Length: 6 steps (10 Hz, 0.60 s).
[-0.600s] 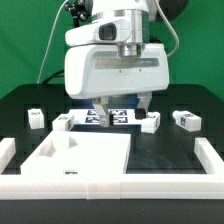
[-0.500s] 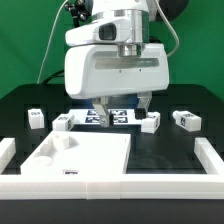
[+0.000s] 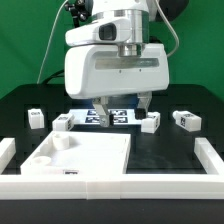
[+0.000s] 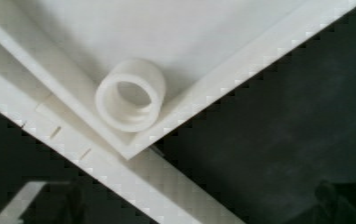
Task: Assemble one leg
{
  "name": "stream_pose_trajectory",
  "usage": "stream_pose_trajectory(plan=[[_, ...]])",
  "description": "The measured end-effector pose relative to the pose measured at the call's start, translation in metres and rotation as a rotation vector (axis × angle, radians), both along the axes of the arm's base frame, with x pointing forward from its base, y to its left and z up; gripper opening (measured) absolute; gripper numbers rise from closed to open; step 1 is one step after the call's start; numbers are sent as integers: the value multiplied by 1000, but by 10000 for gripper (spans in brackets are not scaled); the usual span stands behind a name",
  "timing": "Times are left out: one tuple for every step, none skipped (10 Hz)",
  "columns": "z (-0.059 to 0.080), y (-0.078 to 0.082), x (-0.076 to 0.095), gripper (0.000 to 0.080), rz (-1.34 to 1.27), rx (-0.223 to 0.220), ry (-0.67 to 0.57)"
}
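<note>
- white border wall (image 3: 110, 186) runs along the near edge of the black table (image 3: 170, 150).
- tabletop (image 3: 95, 158) lies flat just behind it, at 7 o'clock from the gripper (image 3: 125, 108). a round socket (image 3: 62, 143) sits by one corner, and the wrist view shows one close up.
- the leg (image 3: 150, 123) lies on the table at 4 o'clock, just beside one finger, unheld.
- leftmost leg (image 3: 36, 117) and second leg (image 3: 62, 122) lie toward 9 o'clock, rightmost leg (image 3: 186, 120) toward 3 o'clock.
- gripper fingers spread wide, nothing between them.
- marker board (image 3: 115, 117) lies behind, seen between the fingers.
</note>
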<state>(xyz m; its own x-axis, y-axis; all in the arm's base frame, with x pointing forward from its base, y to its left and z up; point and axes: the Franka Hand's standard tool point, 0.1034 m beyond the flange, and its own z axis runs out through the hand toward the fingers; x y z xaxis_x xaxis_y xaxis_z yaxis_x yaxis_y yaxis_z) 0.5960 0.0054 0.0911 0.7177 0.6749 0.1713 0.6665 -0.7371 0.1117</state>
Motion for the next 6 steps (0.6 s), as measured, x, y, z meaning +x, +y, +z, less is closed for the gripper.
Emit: stream_pose_trajectory(plan=[[0, 0, 0, 650, 0, 0, 0], [0, 1, -1, 650, -6, 0, 6], [-1, 9, -11, 650, -23, -3, 51], [-3, 12, -20, 650, -12, -7, 93], [-7, 11, -28, 650, 4, -11, 134], [-11, 7, -36, 650, 43, -16, 176]])
